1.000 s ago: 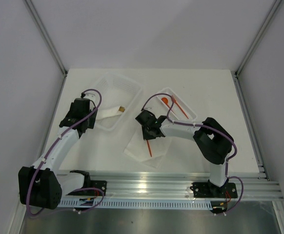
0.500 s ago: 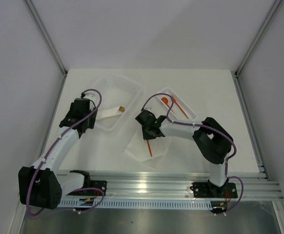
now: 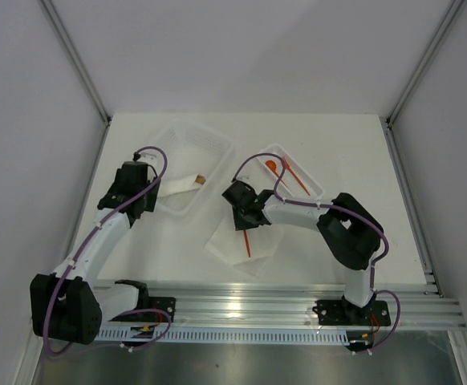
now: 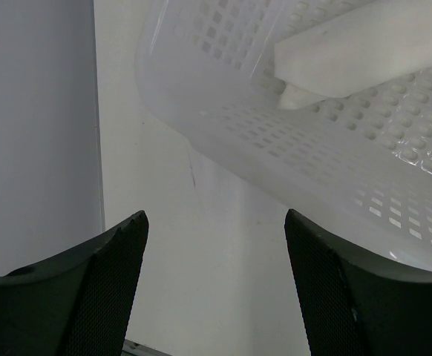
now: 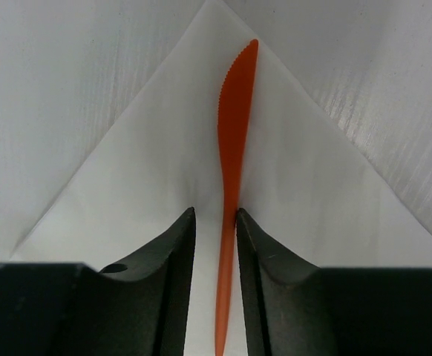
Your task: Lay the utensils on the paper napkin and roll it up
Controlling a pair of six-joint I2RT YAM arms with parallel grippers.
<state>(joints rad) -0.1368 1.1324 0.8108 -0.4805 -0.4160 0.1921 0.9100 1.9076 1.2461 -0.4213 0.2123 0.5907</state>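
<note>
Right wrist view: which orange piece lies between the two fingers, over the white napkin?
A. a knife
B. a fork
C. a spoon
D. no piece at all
A: the knife, with small teeth along its blade, runs between the fingers of the right gripper over the napkin.

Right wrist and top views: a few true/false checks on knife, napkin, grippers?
1. The knife lies over the paper napkin. True.
2. The left gripper holds a fork. False: it is open and empty, beside the white basket.
3. Other orange utensils lie in the clear tray. True.
4. The knife's blade sits between the fingers of the right gripper. False: the handle does; the blade points away.
</note>
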